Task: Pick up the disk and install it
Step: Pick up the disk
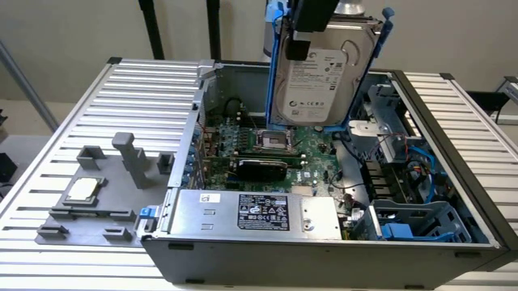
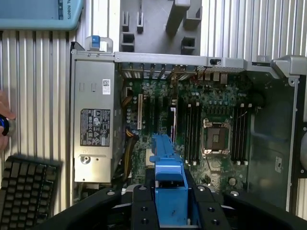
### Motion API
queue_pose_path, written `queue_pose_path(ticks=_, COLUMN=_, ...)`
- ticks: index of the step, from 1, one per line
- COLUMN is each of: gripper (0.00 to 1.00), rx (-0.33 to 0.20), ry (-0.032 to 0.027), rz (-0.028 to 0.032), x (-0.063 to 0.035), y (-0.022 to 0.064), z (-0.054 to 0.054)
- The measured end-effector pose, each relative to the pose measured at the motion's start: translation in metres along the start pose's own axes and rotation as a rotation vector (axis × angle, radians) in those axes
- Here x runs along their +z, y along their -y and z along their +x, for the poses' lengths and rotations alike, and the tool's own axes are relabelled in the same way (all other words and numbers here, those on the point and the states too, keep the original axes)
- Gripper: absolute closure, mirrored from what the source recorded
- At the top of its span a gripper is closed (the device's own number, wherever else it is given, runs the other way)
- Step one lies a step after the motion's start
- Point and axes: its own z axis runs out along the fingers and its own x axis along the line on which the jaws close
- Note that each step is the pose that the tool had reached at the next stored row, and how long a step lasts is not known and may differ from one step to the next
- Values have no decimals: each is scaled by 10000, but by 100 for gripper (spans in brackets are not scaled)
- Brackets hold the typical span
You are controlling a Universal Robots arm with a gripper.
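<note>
**Robot gripper holds a hard drive on end above an open computer case**

In the exterior view, a desktop computer case (image 1: 324, 260) lies on its side with its panel off, on a ribbed metal table (image 1: 154, 91). Over the far part of the case, the black gripper (image 1: 310, 27) is clamped on the top edge of the disk (image 1: 316, 85). The disk hangs in the air, standing on end. Its white label faces the camera, and bright blue rails run down both long sides. Its lower edge hangs over the green motherboard (image 1: 259, 130), close to the square CPU socket (image 1: 275, 140).

A silver power supply (image 1: 259, 212) with a black label runs along the near side of the case. A blue drive cage (image 1: 421, 221) sits in the near corner at the exterior view's right. On the table at the exterior view's left stands a grey fixture (image 1: 121, 163), with a small square silver chip (image 1: 84, 189) resting on it.

The wrist view looks straight down into the case. One blue rail of the disk (image 2: 168, 182) is pinched between the gripper's (image 2: 169, 211) black fingers (image 2: 141, 206), above the motherboard (image 2: 192, 120). Outside the case, on the power supply's (image 2: 93, 127) side, are a black keyboard (image 2: 26, 184), a teal teach pendant (image 2: 38, 14) and what looks like part of a person's hand (image 2: 4, 117).
</note>
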Motion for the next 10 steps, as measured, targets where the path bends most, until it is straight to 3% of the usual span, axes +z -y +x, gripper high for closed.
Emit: queue_pose_path(ticks=10, gripper=67, rx=1, ry=-1, rz=0, x=22, y=258, z=269)
